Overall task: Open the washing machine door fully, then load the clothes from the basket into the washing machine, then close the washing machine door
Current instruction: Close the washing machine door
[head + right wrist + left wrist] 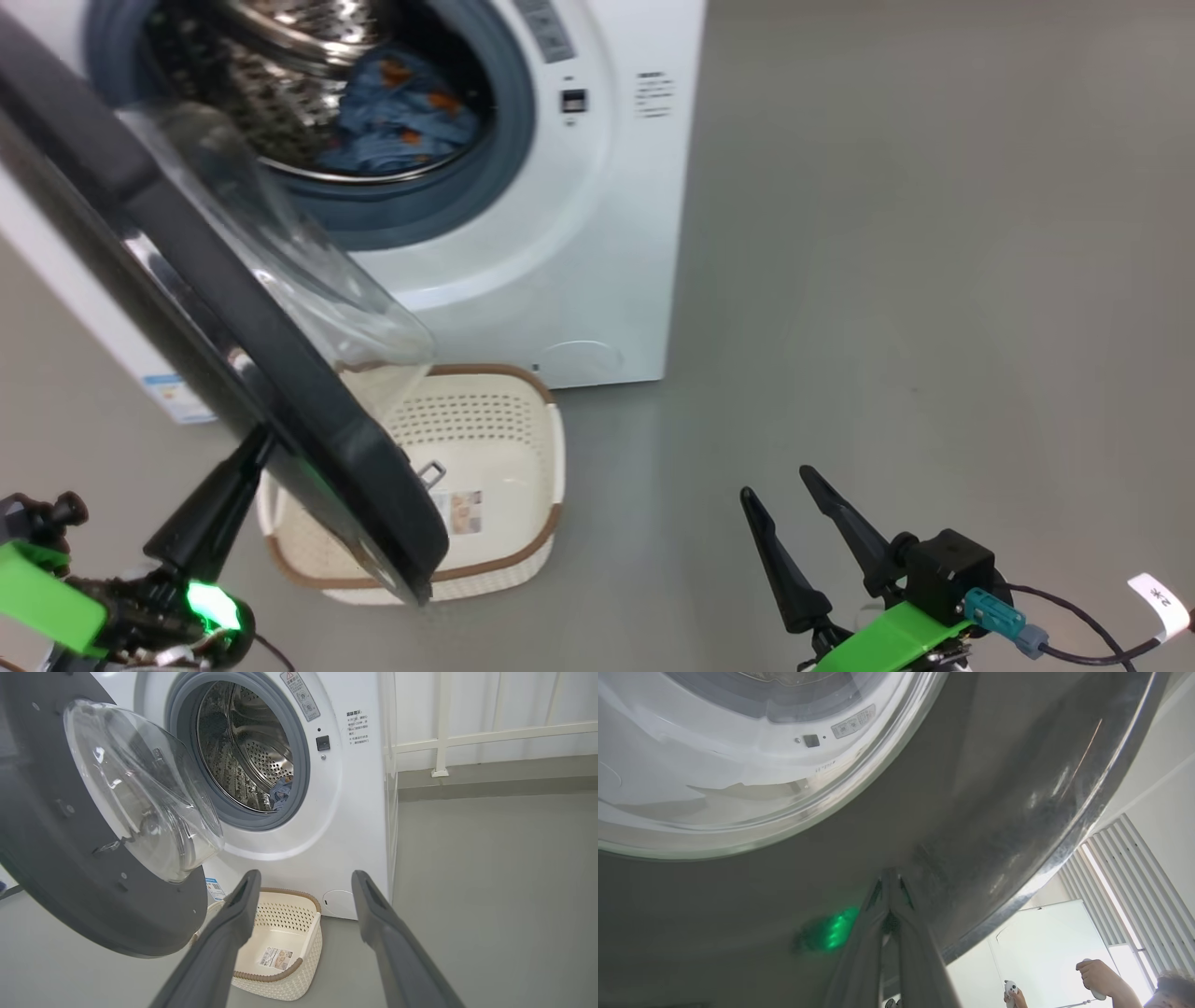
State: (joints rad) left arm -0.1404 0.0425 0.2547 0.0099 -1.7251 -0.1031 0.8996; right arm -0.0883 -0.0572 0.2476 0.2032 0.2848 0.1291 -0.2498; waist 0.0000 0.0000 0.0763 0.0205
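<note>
Closing the washing machine door [308, 420]: left gripper [891, 877], jaws together, seemingly pressing its outer face, should push near the free edge, clearing the empty basket [504, 420]; clothes [401, 121] in the drum [261, 84], right gripper [777, 483] jaws apart.

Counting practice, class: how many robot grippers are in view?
2: left gripper, shut, against the outside of the washing machine door; right gripper, open, above floor right of the basket.
</note>
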